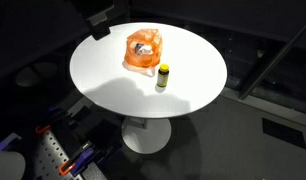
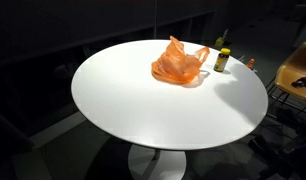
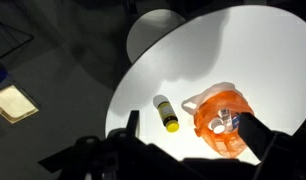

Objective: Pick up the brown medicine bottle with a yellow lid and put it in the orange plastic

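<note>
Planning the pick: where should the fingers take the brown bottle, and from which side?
Come from above and close the fingers across the brown body of the bottle, just under the yellow lid. It stands upright on the table, so its round sides are exposed. The bag sits close on one side, so it is probably best to turn the fingers so neither lands between bottle and bag.

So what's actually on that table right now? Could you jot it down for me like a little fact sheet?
table: round, white, on a single central foot
bottle: brown medicine bottle, standing upright, yellow lid on
bag: orange plastic, crinkly and see-through; something pale inside, cannot tell what
bottle and bag: close beside each other, a small gap between them; the bottle is outside the bag
gripper: seen in the wrist view, open, above the table, holding nothing
job status: bottle not yet picked up
</note>
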### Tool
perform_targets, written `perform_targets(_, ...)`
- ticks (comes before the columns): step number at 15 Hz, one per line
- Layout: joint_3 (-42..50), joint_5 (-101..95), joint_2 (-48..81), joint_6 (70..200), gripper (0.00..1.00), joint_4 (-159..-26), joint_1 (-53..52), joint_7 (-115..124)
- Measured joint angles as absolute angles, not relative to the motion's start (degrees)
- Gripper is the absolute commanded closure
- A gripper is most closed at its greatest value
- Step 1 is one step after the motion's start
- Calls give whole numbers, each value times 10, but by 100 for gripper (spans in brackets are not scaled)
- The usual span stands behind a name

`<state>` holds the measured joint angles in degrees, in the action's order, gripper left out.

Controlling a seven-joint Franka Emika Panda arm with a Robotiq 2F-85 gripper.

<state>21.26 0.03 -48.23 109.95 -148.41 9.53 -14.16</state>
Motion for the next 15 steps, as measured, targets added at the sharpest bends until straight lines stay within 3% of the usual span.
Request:
perform_targets(8, 201, 1, -484, 1099, 0, -1483, 95, -142)
perform_targets(15, 126, 5, -471, 1104, 0, -1441, 74, -111)
